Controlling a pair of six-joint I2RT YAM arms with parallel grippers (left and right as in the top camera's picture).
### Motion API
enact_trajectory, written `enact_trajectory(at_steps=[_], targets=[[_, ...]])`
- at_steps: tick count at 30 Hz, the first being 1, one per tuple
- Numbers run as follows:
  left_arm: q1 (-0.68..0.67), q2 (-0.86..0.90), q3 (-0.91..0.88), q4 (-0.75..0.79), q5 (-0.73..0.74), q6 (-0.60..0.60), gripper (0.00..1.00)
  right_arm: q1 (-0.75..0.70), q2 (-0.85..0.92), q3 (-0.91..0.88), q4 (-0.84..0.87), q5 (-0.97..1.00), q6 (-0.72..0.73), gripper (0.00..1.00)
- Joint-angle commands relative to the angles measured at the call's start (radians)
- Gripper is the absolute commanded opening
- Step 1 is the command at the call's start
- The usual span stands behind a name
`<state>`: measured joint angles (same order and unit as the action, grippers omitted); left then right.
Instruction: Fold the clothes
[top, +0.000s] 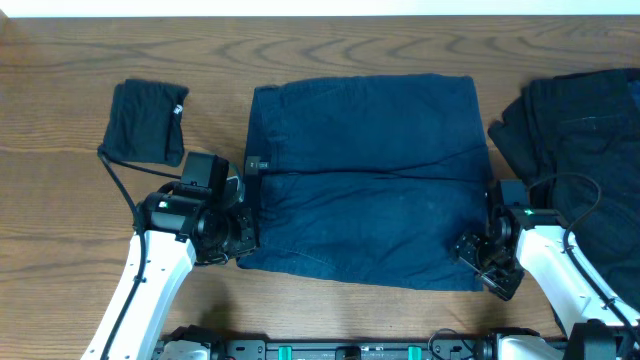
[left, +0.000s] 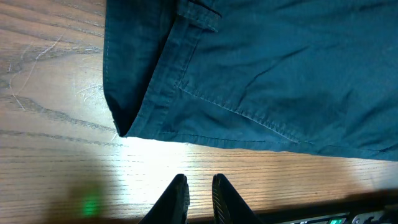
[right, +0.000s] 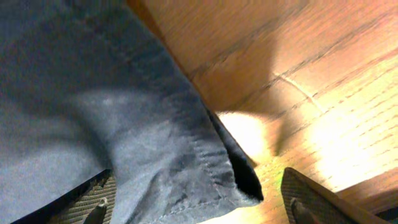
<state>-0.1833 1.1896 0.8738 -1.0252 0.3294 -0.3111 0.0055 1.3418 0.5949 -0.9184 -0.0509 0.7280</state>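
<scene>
Overhead, three garments lie on the table (top: 60, 200): one pair of navy shorts (top: 365, 180) spread in the middle, one small folded black piece (top: 147, 122) at the left, one dark heap (top: 585, 125) at the right. Left wrist: the left gripper (left: 200, 183) is nearly pressed together, empty, just off the waistband corner. Right wrist: the right gripper (right: 199, 199) is spread wide around the hem corner.

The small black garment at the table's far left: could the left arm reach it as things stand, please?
Probably yes. The black garment lies in the open just beyond the left claw, which holds nothing, and nothing sits between them.
</scene>
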Motion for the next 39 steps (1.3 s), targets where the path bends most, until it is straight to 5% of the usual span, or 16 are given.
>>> enact_trajectory(at_steps=[1, 11, 25, 33, 39], targets=[[0.002, 0.000, -0.006, -0.006, -0.009, 0.002, 0.16, -0.009, 0.007, -0.008, -0.005, 0.025, 0.032, 0.84], [0.002, 0.000, -0.006, -0.009, -0.009, 0.003, 0.17, -0.009, 0.007, -0.040, -0.051, -0.026, 0.042, 0.89], [0.002, 0.000, -0.006, -0.013, -0.009, 0.003, 0.17, -0.009, 0.077, -0.074, 0.121, -0.017, 0.096, 0.73], [0.002, 0.000, -0.006, -0.013, -0.010, 0.003, 0.17, -0.009, 0.089, -0.073, 0.137, -0.016, 0.074, 0.36], [0.002, 0.000, -0.006, -0.013, -0.010, 0.003, 0.17, -0.009, 0.089, -0.073, 0.117, -0.018, 0.032, 0.32]])
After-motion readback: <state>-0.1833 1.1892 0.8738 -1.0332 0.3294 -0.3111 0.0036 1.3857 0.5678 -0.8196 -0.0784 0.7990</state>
